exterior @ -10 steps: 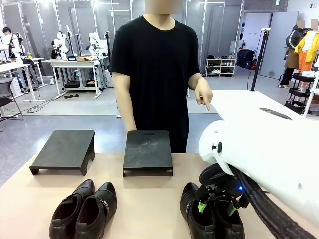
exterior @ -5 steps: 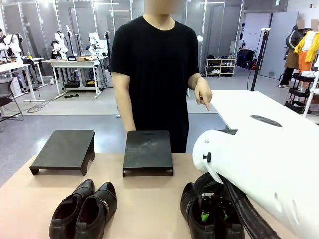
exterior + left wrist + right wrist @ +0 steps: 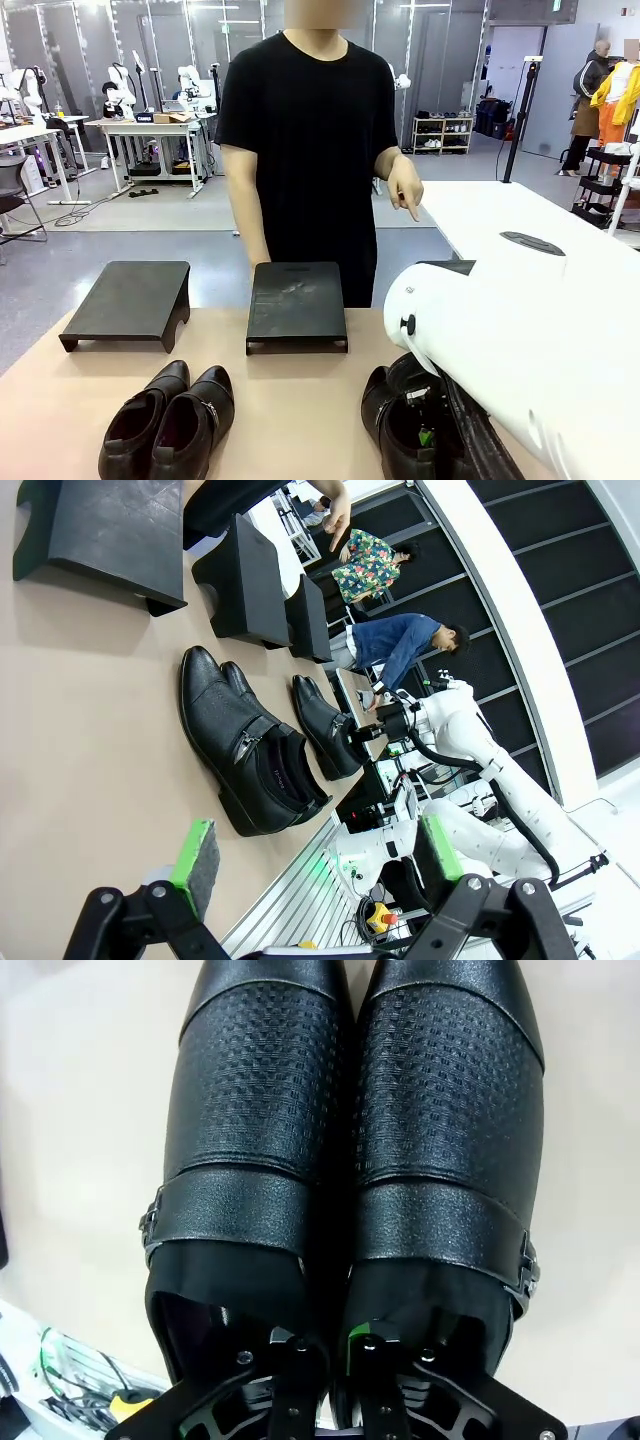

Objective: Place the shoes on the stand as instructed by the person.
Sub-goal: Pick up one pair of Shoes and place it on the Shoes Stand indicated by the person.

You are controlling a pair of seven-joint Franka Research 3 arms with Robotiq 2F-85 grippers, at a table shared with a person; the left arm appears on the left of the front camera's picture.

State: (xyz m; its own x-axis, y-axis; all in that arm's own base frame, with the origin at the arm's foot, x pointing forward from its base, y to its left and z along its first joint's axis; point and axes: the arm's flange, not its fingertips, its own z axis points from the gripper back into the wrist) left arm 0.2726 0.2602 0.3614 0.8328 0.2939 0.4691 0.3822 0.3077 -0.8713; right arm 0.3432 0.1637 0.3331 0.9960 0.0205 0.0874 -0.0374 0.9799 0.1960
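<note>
right gripper (image 3: 335, 1348): pinching right shoe pair (image 3: 260, 1130) inner walls, one finger inside each | left gripper (image 3: 318, 852): spread wide

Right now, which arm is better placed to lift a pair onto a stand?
Right: the right tool is shut on the touching inner walls of the right-hand shoes; the left tool hangs open, holding nothing.

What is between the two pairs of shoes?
Just bare table, seen in the front view, between the left pair and the right pair.
</note>
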